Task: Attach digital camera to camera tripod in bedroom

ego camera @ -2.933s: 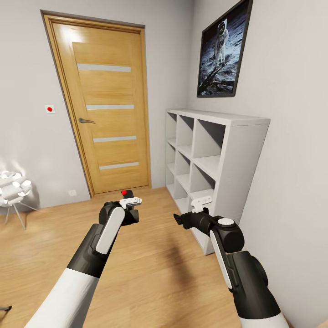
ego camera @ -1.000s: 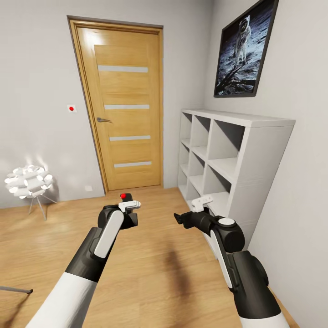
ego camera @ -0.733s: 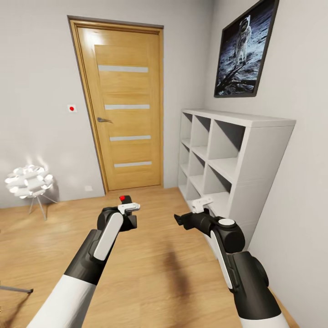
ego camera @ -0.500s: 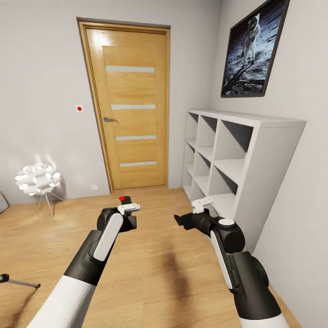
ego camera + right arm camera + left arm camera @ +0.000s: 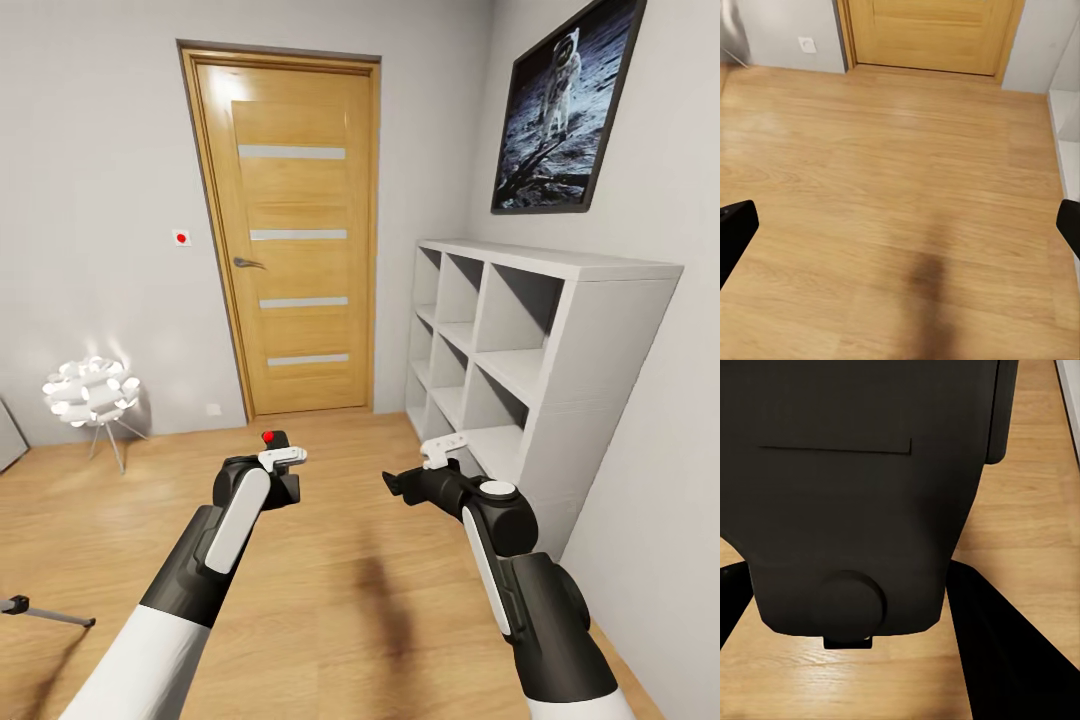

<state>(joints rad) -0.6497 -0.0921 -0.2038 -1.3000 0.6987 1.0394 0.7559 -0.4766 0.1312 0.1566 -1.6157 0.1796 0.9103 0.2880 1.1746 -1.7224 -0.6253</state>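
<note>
One camera in hand, tripod barely in sight

Beyond both claws stand the door (image 5: 290,235) and, off to the right claw's side, white shelves (image 5: 505,350). Well to the left of the left claw (image 5: 283,462), a tripod leg (image 5: 45,613) pokes in. Judged best: turn slowly that way, grip steady. The left claw clamps the camera (image 5: 855,495); the right claw (image 5: 425,470) gapes wide, empty. No readable writing shows.

A closed wooden door (image 5: 295,240) stands far, lamp (image 5: 92,392) left, white shelf (image 5: 520,350) and picture (image 5: 565,110) right.
</note>
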